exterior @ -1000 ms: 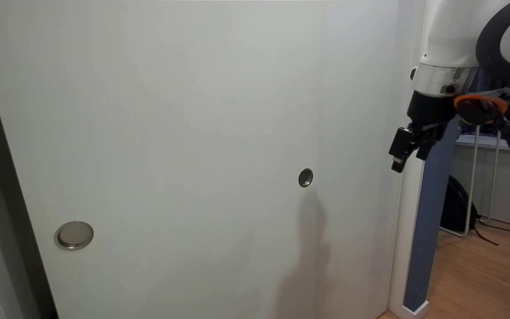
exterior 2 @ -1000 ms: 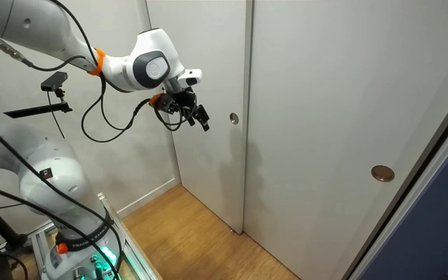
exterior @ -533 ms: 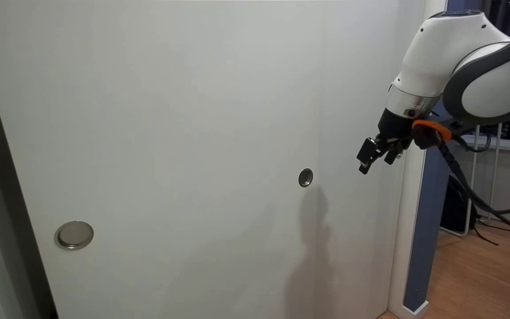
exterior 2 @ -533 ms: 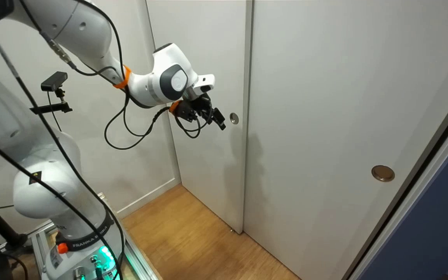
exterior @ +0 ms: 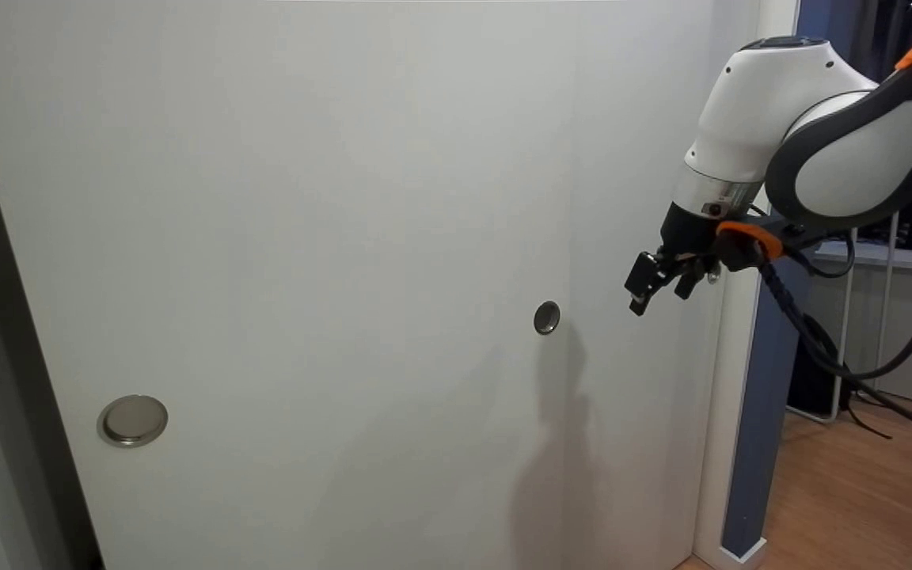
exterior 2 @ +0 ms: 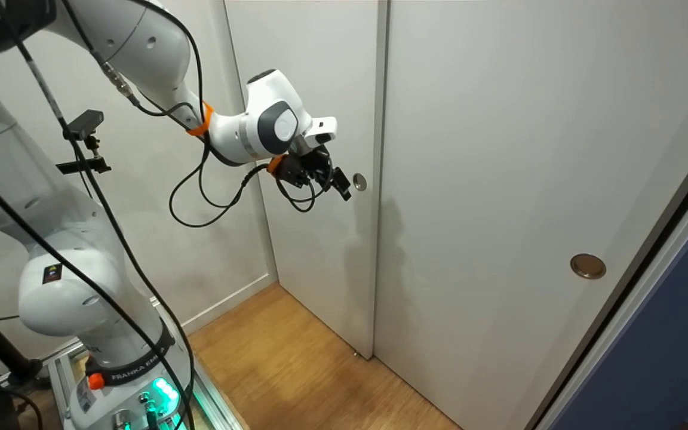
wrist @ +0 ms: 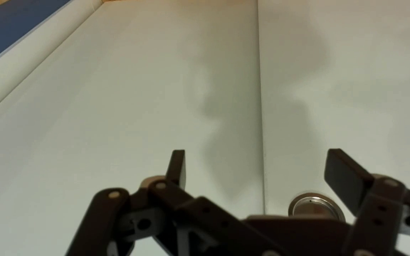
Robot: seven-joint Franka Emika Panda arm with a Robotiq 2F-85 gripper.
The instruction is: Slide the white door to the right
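An empty, spread gripper (wrist: pixel 257 164) is hovering near the white door (exterior: pixel 329 237), ideally hooking its pull (wrist: pixel 314 207), wrist view's lower right, before dragging.

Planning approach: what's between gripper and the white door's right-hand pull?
Between gripper and pull, an exterior view shows only bare white panel and a faint seam.

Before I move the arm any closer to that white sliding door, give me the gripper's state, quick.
Robotiq gripper: open, jaws well apart in the wrist view, holding nothing.
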